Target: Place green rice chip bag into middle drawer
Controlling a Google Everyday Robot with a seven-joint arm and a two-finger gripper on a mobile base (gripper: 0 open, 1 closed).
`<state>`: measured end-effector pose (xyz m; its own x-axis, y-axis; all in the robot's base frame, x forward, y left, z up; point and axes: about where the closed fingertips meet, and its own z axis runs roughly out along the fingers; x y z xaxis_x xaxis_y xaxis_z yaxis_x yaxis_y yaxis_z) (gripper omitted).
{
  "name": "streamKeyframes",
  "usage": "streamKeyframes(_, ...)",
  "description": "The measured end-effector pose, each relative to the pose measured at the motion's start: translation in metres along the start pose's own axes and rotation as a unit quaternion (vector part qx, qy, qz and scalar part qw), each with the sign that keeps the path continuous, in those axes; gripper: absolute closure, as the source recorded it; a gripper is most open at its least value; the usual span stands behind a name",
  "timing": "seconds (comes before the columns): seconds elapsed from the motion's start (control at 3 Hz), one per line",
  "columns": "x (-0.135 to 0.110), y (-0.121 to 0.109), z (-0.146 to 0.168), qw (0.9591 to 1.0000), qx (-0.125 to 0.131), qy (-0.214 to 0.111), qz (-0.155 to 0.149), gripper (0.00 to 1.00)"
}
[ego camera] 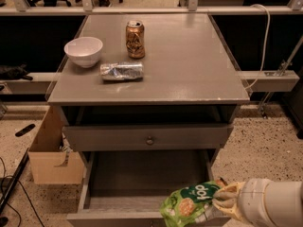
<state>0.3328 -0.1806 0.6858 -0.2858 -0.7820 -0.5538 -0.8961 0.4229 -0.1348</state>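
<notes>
Pinches the green rice chip bag (189, 205) by its right edge in the claw (221, 201), down at 5 o'clock. Holds it over the front rim of the open middle drawer (142, 174), toward its right corner. Up at 11 o'clock on the counter (189, 65): bowl (84, 51), two cans.

The grey cabinet (189, 60) has two drawers: one upper drawer front (118, 137) and one open middle drawer (142, 174). On top sit one bowl (84, 51) and two cans. One cardboard box (52, 155) stands beside it. One gripper (220, 201), at lower right, pinches the one green rice chip bag (189, 205).
</notes>
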Motion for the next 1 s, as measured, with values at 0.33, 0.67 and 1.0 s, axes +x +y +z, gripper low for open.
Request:
streamKeyframes(0.33,0.002,-0.014,0.048,0.9998,-0.005,0.011,0.018,1.0)
streamKeyframes(0.67,-0.028,-0.047,0.071,1.0,-0.002,0.003,0.008,1.0)
streamKeyframes(1.0,-0.028,-0.047,0.071,1.0,-0.002,0.003,0.008,1.0)
